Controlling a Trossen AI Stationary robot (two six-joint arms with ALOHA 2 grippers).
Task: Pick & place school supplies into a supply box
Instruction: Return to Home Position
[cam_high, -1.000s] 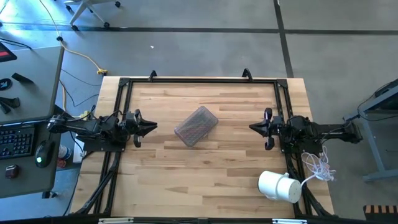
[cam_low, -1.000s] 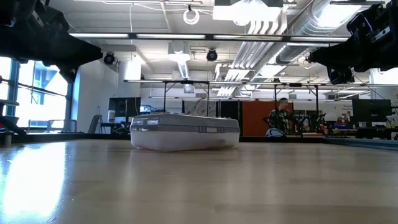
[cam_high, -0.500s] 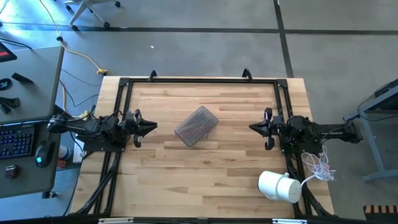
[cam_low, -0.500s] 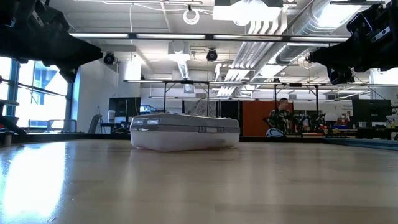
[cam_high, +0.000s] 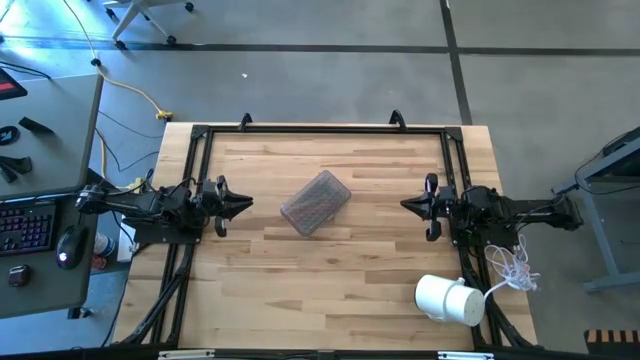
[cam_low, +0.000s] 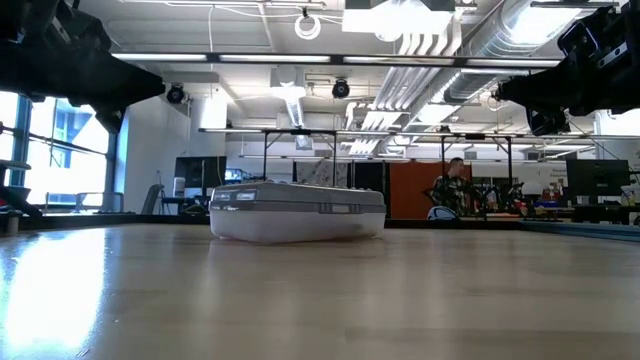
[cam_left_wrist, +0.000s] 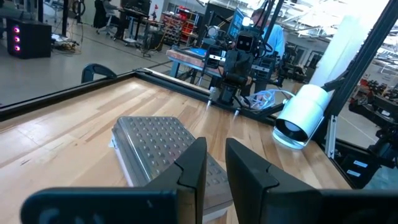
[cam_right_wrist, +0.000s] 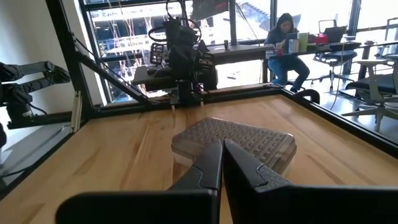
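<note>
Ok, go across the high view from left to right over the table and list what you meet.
left gripper → supply box → right gripper → white cord

There is 1 table (cam_high: 330, 290), and near its centre lies 1 box (cam_high: 315, 202). There are 2 grippers: the left gripper (cam_high: 245, 204) at 9 o'clock and the right gripper (cam_high: 407, 205) at 3 o'clock. 1 white cylinder (cam_high: 447, 299) lies at 5 o'clock, with 1 white cord (cam_high: 515, 267) touching it, toward 4 o'clock. In the room behind, the low view shows 1 person (cam_low: 447, 187).
</note>
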